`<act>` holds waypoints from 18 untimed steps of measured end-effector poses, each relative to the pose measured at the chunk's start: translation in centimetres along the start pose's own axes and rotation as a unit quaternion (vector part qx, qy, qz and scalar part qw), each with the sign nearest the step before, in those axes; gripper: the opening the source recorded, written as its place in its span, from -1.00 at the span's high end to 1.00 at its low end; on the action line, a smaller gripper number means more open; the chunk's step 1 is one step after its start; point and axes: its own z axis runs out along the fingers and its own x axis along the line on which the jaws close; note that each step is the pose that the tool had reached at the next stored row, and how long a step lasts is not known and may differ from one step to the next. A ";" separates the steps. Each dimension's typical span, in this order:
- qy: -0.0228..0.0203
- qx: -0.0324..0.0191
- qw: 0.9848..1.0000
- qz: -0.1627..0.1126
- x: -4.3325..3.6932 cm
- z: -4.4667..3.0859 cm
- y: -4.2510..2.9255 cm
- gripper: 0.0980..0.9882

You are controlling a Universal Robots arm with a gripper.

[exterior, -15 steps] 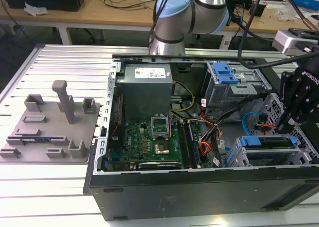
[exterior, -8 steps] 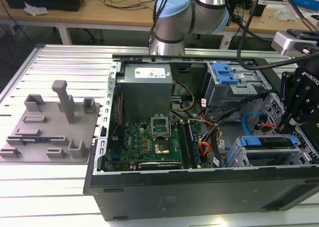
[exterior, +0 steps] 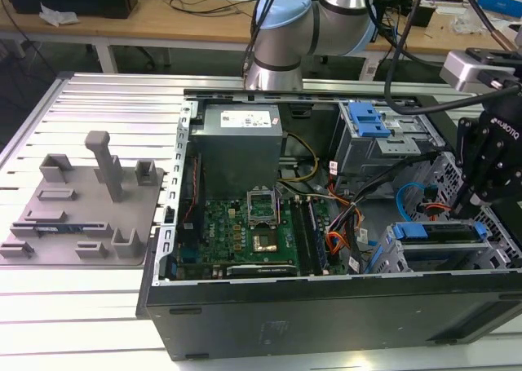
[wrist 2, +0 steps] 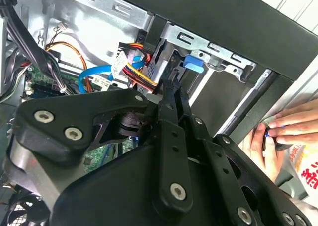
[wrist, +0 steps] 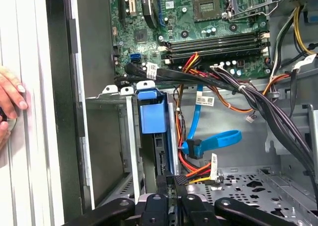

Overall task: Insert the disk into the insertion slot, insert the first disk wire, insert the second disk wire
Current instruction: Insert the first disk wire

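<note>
The disk [exterior: 444, 232] sits in the insertion slot [exterior: 444, 261], with the hand [wrist: 171, 184] at its connector end.
Both lie at the exterior view's lower right, inside the open computer case [exterior: 326, 314] on the desk [exterior: 81, 306]. The hand's fingers are close together where a red-yellow-black wire bundle [wrist: 196, 174] arrives; whether they pinch its plug I cannot tell. A blue cable [wrist: 216, 139] loops nearby.

1. The arm [exterior: 281, 28] was silver-grey tubing with pale blue joint caps.
2. Black cables [exterior: 390, 61] hung at its three o'clock in the exterior view.
3. The pincer [wrist 2: 172, 87] was matte black, its linked bars studded with silver screws [wrist 2: 178, 191].
4. White lettering [exterior: 499, 130] marked its housing.
</note>
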 end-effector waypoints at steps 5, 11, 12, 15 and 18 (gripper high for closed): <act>0.000 0.000 1.000 0.000 0.04 0.00 -0.06 0.84; 0.000 0.000 1.000 0.000 0.06 0.08 -0.11 0.84; 0.000 0.000 1.000 0.000 0.06 0.09 -0.11 0.84; 0.000 0.000 1.000 0.000 0.08 0.16 -0.11 0.84; 0.000 0.000 1.000 0.000 0.07 0.23 -0.11 0.84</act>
